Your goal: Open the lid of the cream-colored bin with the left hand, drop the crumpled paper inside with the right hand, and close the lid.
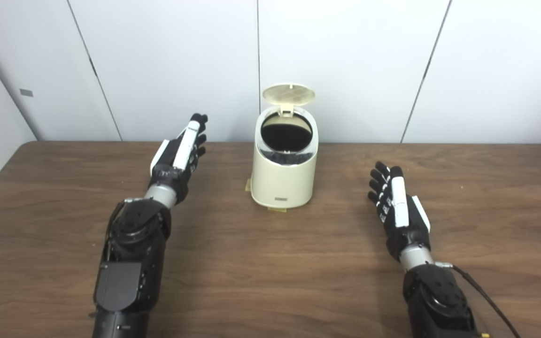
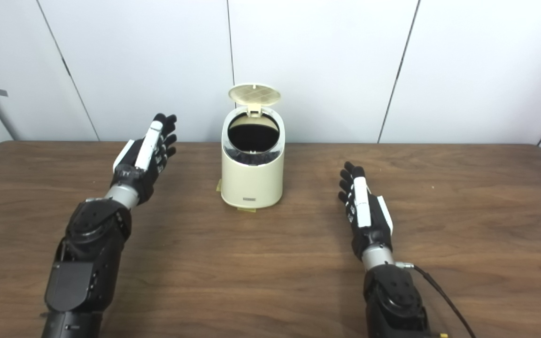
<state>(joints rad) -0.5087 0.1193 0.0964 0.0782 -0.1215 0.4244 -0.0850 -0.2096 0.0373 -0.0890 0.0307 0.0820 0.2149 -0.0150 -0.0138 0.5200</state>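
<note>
The cream-colored bin stands at the middle back of the wooden table. Its round lid is tipped up and open, and the inside shows dark. No crumpled paper shows on the table or in either hand. My left hand is open, fingers straight, raised to the left of the bin and apart from it. My right hand is open and empty, low over the table to the right of the bin. The bin and both hands also show in the right eye view.
The brown wooden table runs up to a white panelled wall just behind the bin. Bits of yellow tape lie at the bin's base. A thin black cable trails from my right forearm.
</note>
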